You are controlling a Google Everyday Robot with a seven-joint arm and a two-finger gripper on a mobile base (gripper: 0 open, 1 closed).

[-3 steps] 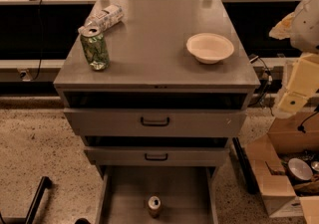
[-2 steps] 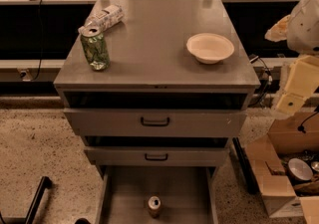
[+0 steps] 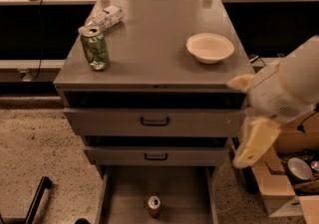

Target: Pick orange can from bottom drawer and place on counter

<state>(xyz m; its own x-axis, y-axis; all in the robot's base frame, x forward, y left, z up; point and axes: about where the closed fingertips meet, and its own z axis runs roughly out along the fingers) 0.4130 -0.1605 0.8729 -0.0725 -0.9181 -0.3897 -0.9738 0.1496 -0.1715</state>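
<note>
**Orange can [image 3: 153, 206] low, hand [image 3: 249, 118] off right**

The worktop [image 3: 149, 54] has bare room at centre, between green can [image 3: 94, 49] and bowl [image 3: 210, 47]. The bottom drawer [image 3: 129, 193] stands pulled out, its floor open from above. The hand hangs right of the cabinet [image 3: 109, 121]; it is open. The orange can stands upright mid-drawer, clear of walls.

lab | metal drawer cabinet [image 3: 114, 121], cardboard boxes [image 3: 271, 190] | end effector [image 3: 241, 121] right of cabinet

Dim light; speckled floor [image 3: 35, 138]; cardboard boxes [image 3: 273, 194] right.
</note>
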